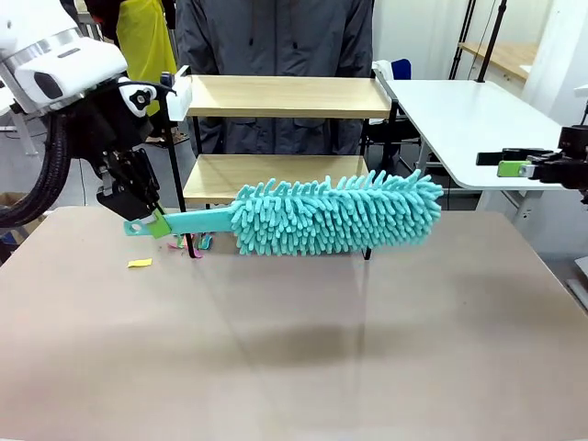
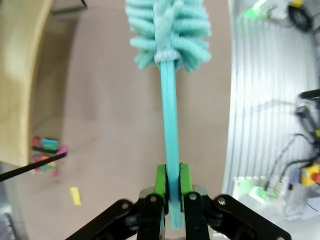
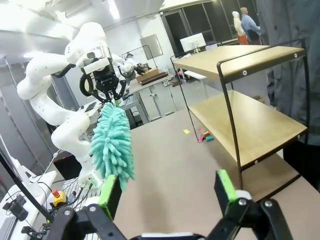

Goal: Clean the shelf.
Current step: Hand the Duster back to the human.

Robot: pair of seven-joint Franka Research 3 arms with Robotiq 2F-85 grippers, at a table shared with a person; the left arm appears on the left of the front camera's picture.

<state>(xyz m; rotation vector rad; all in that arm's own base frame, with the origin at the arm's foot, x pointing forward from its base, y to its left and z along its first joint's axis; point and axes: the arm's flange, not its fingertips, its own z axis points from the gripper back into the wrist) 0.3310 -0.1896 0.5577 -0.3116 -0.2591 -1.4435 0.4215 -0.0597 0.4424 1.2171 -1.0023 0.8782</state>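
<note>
Left gripper is pinching the duster by the handle end, fluffy teal head hanging just in front of the shelf at the counter's far edge. Right gripper is waiting wide open, w/ nothing held. Risk: thin slick handle twisting in the pads, or head snagging the black wire frame & nudging the light wooden rack.

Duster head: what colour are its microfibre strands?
Teal; the duster, gripped by the left gripper, shows it best in the front view.
</note>
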